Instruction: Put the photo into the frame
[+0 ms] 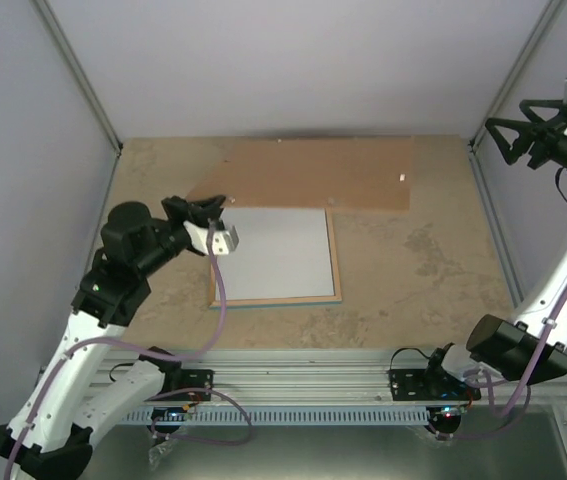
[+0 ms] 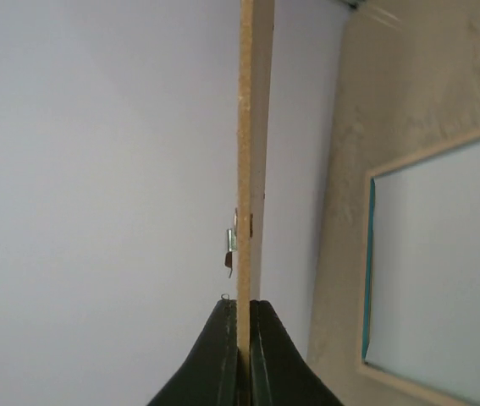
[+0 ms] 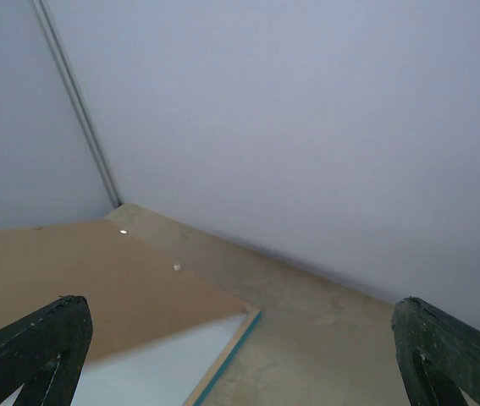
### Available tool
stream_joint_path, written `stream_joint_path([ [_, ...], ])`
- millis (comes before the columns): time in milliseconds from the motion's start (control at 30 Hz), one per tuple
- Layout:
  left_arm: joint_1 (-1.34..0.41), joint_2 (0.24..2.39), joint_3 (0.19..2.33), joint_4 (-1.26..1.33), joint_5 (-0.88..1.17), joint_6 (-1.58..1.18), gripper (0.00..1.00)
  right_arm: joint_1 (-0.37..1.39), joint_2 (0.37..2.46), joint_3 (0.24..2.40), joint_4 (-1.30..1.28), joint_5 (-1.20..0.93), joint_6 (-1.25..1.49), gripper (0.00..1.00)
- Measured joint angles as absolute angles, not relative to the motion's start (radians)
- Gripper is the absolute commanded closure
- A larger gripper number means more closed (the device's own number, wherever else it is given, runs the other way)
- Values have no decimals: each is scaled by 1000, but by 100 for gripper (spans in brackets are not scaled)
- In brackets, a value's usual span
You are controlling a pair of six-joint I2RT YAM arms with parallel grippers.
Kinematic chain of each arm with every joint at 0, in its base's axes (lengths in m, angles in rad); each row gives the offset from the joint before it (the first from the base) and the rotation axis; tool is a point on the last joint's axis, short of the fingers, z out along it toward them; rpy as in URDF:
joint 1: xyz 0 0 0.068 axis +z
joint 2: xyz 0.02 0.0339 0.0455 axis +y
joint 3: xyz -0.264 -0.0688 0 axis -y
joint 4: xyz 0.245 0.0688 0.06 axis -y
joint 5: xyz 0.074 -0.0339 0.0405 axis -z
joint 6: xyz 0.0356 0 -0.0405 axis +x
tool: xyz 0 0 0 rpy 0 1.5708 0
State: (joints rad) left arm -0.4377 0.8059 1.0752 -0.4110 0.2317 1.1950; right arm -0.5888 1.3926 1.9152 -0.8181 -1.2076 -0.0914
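Observation:
The frame (image 1: 275,300) lies flat mid-table with its light wood back up and a blue edge showing. A pale white sheet (image 1: 273,252) fills its opening; I cannot tell what it is. The photo's flower print is not visible in any view. The brown backing board (image 1: 313,175) reaches from the frame's far edge toward the back wall. My left gripper (image 1: 213,207) is shut on the board's near left edge, which is seen edge-on (image 2: 246,127) between the fingers (image 2: 244,303). My right gripper (image 1: 495,140) hangs open and empty, high at the right (image 3: 240,303).
A small metal clip (image 2: 232,241) sticks out of the board just above my left fingers. The frame's wood rim (image 2: 434,152) lies to the right of that gripper. The right wrist view shows the board (image 3: 79,279) and a frame corner (image 3: 223,355). Grey walls enclose the table.

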Motion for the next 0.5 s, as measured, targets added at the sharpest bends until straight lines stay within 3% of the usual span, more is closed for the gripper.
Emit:
stream_joint_path([
  [300,-438,559,743,-240,355,1689,100,-304,1426,1925,-1019,-1153,-267,3],
  [500,-439,451,643,-181,495,1946,100,-103,1472,1891,-1211,-1085,-456,5],
])
